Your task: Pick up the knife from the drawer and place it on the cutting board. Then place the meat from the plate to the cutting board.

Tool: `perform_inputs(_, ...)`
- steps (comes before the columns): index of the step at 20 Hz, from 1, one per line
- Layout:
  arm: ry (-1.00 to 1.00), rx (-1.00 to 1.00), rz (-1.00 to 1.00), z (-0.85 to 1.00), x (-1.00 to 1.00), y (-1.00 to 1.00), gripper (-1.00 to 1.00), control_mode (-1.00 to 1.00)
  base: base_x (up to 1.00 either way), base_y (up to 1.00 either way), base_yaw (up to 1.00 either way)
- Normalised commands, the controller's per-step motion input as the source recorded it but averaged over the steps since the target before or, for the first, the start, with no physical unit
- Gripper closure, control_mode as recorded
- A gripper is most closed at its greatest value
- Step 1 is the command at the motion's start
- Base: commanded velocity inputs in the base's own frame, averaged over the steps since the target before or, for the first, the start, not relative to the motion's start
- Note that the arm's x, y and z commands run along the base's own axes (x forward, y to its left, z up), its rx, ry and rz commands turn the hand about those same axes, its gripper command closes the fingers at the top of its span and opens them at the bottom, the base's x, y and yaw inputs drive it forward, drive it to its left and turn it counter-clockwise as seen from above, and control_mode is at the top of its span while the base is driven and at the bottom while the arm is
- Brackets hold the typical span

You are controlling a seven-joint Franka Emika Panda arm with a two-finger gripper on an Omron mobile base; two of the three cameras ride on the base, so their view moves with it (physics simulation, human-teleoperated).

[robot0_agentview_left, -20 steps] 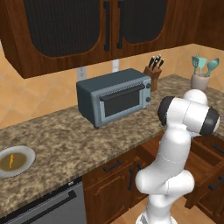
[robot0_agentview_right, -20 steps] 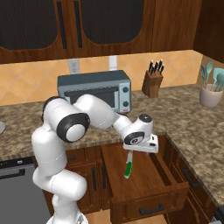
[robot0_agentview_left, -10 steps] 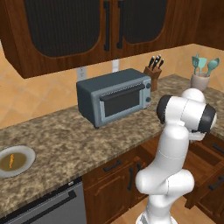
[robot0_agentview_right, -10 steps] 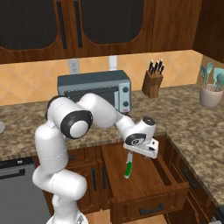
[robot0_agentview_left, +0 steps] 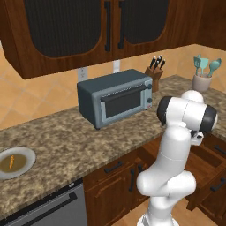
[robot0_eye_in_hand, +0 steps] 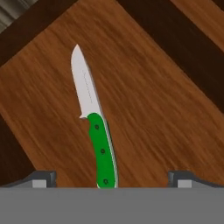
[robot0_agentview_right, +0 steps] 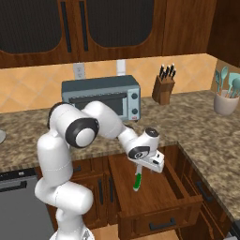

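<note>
Dark wood cabinets and a speckled granite tabletop [robot0_agentview_left: 66, 141] frame this rendered kitchen, with an open drawer [robot0_agentview_right: 154, 192] pulled out below the tabletop edge. On the drawer's wooden floor lies the knife [robot0_eye_in_hand: 95, 131], flat, its bright green handle toward the camera on the hand and its pale blade pointing away; in the right base view the knife [robot0_agentview_right: 137, 180] shows as a green strip directly under the hand. The end effector [robot0_eye_in_hand: 111, 177] hangs just above the handle, its two dark fingertips [robot0_eye_in_hand: 41, 178] spread wide to either side of the knife with clear wood between each tip and the handle, touching nothing. In the right base view the end effector [robot0_agentview_right: 140, 168] points down into the drawer, close over the knife.

Far along the tabletop to the robot's left sits the plate [robot0_agentview_left: 27, 164], round and pale grey, with the meat [robot0_agentview_left: 11, 161] as a thin orange strip on its brownish centre. A grey toaster oven [robot0_agentview_left: 115, 97] stands against the back wall, a wooden knife block [robot0_agentview_left: 154, 74] with black handles just beside it, and a pale crock of teal utensils [robot0_agentview_left: 203, 75] farther right. A dark dishwasher front [robot0_agentview_left: 48, 207] sits below the plate's end of the tabletop.
</note>
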Motion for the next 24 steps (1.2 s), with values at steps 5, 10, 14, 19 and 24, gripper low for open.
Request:
perform_inputs(5,0.0,0.0,-0.04,-0.25,0.0,0.04,-1.0,-1.0,0.0,0.0,0.0)
perform_inputs(10,-0.01,0.0,-0.02,-0.23,0.0,0.04,-1.0,-1.0,0.0,0.0,0.0)
perform_inputs(14,0.0,0.0,0.0,-0.24,0.0,0.03,-1.0,-1.0,0.0,0.0,0.0)
perform_inputs(19,0.0,0.0,0.0,-0.23,0.0,0.04,-1.0,-1.0,0.0,0.0,0.0)
perform_inputs(24,0.0,0.0,0.0,-0.17,0.0,0.0,-1.0,-1.0,0.0,0.0,0.0)
